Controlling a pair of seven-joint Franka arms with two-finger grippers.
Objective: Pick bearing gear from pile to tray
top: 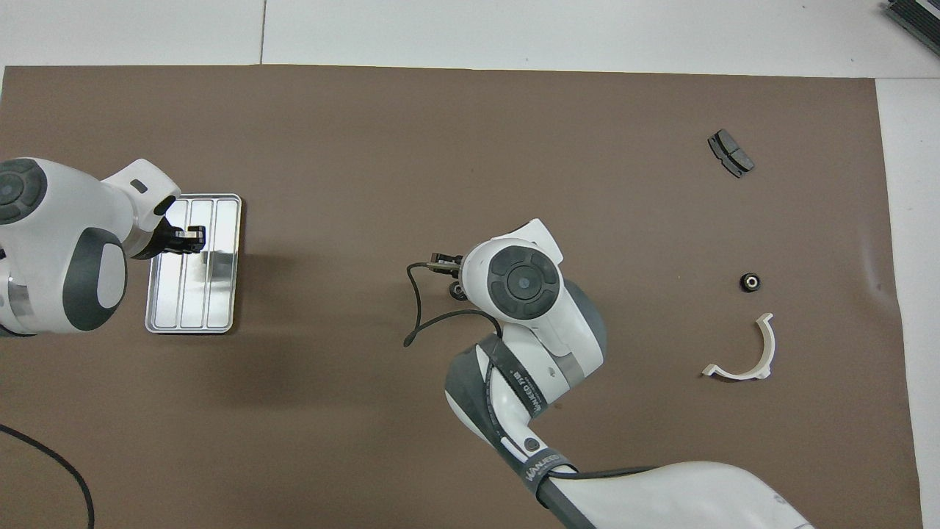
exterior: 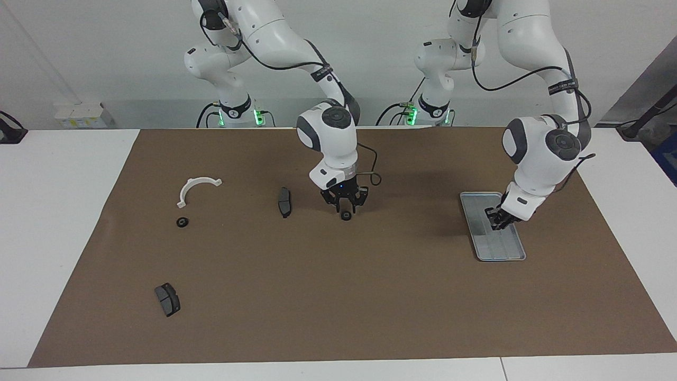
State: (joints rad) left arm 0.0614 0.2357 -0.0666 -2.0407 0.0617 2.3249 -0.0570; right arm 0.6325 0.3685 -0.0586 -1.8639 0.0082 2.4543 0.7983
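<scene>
A small black bearing gear (exterior: 346,216) lies on the brown mat right under my right gripper (exterior: 345,207), which hangs just above it with its fingers spread open. In the overhead view this ring (top: 458,292) peeks out from beneath the right wrist. A second black ring (exterior: 182,222) (top: 749,281) lies in the pile toward the right arm's end, beside the white curved bracket (exterior: 197,186) (top: 738,375). My left gripper (exterior: 497,219) (top: 194,236) is shut low over the silver tray (exterior: 502,251) (top: 213,308). It holds something small between its fingers.
One dark grey brake-pad piece (exterior: 284,201) lies on the mat beside the right gripper. Another (exterior: 167,299) (top: 731,153) lies farther from the robots, toward the right arm's end. The brown mat (exterior: 338,296) covers most of the white table.
</scene>
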